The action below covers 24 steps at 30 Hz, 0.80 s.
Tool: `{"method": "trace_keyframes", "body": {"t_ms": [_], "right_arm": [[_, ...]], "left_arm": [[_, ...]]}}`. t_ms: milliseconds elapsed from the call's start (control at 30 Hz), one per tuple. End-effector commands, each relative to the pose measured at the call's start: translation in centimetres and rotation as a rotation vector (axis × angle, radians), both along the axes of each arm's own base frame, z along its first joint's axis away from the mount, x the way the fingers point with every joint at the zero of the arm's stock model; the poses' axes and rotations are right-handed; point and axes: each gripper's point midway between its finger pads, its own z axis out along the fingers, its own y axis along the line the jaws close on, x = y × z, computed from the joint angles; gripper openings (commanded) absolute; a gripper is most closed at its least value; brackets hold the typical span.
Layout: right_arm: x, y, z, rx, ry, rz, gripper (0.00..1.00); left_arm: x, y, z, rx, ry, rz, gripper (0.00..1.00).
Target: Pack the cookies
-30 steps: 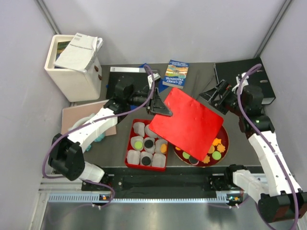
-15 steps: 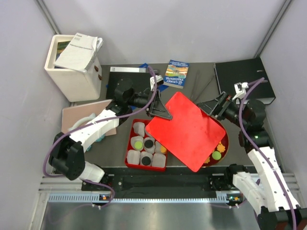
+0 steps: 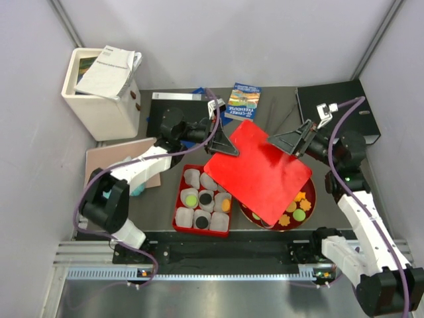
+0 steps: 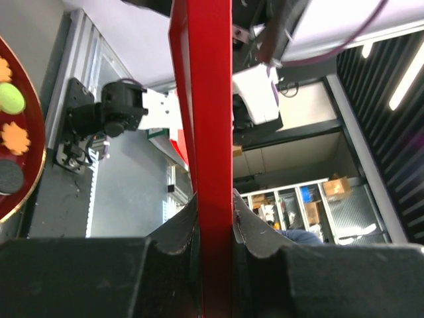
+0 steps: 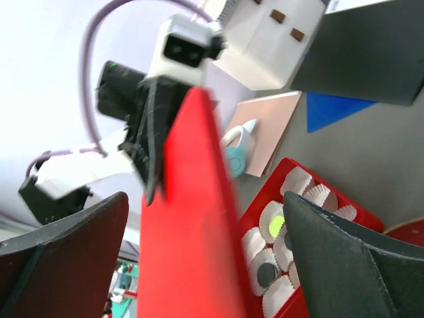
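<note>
A flat red lid [image 3: 260, 171] hangs tilted over the red box [image 3: 179, 207] and the dark red plate [image 3: 314, 199]. My left gripper [image 3: 222, 142] is shut on the lid's left edge; the wrist view shows both pads pressed on the lid [image 4: 209, 132]. My right gripper [image 3: 286, 140] is open at the lid's far right edge, its fingers [image 5: 73, 258] wide apart either side of the lid [image 5: 192, 232]. The box holds white liners with green [image 3: 191, 197], black [image 3: 206, 197] and orange [image 3: 226, 205] cookies. More cookies [image 3: 299, 214] lie on the plate, partly hidden by the lid.
A white bin [image 3: 99, 99] with papers stands at the back left. A blue booklet [image 3: 242, 101] and a black binder [image 3: 334, 106] lie at the back. A tan board [image 3: 109, 159] with a teal object lies left of the box.
The lid dipped toward the near edge, then rose and swung back. My right gripper moved left over the lid's far right edge. My left gripper shifted slightly away, still holding.
</note>
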Motion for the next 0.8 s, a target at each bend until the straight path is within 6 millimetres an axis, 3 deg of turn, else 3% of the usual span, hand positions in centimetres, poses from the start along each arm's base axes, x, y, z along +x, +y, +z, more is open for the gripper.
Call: {"method": "trace_keyframes", "body": {"t_ms": [0, 300, 600, 633, 767], "right_arm": [[-2.1, 1.2, 1.6, 0.01, -0.09, 0.127, 0.99], [-3.8, 2.0, -1.2, -0.043, -0.03, 0.189, 0.93], [-4.5, 2.4, -3.0, -0.032, 0.038, 0.218, 0.57], [-4.4, 2.6, -3.2, -0.032, 0.048, 0.224, 0.48], [-4.5, 3.0, -3.3, -0.02, 0.07, 0.259, 0.3]], "left_arm": [[2.0, 0.4, 3.2, -0.127, -0.096, 0.038, 0.0], [4.9, 0.5, 4.5, -0.206, -0.051, 0.051, 0.0], [7.9, 0.7, 4.2, -0.216, -0.004, 0.126, 0.0], [8.1, 0.7, 4.2, -0.217, -0.007, 0.13, 0.0], [9.1, 0.4, 3.7, -0.217, 0.016, 0.148, 0.0]]}}
